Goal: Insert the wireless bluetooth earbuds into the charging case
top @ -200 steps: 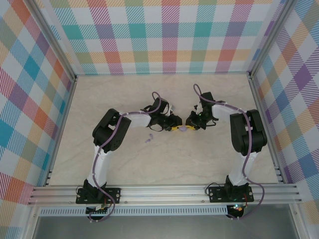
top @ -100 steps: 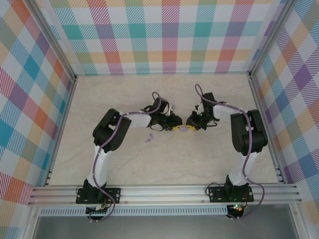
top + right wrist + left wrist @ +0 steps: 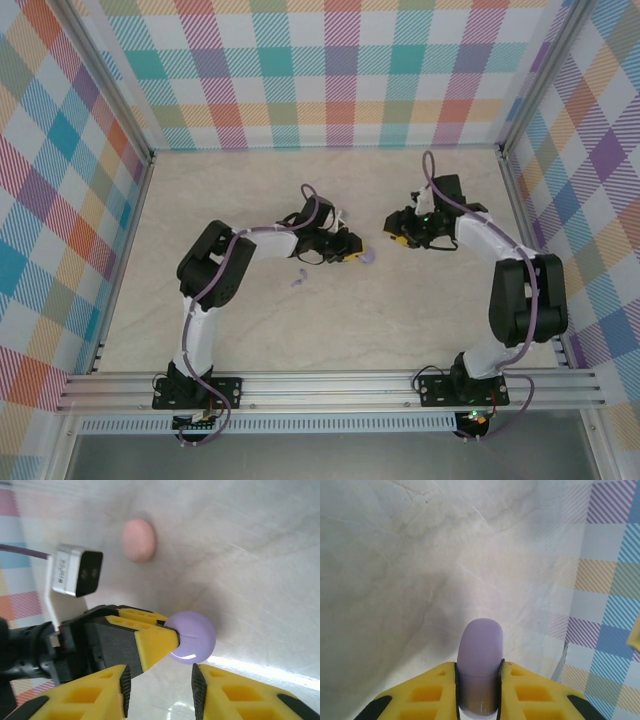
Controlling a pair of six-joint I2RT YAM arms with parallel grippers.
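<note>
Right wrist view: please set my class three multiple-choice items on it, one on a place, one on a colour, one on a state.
1. Where does the pink disc lie?
A. On the table, apart from both grippers
B. Between the right gripper's fingers
C. On top of the lilac disc

2. What colour is the disc that the left gripper clamps?
A. Pink
B. Lilac
C. Green

3. How does the right gripper stand?
A. Shut on the lilac disc
B. Open, holding nothing
C. Shut on the pink disc

Key: 1 A, as it rests alone on bare table. 2 B, as the lilac disc sits between the yellow fingers. 3 B, as its fingers stand apart with nothing between them.
</note>
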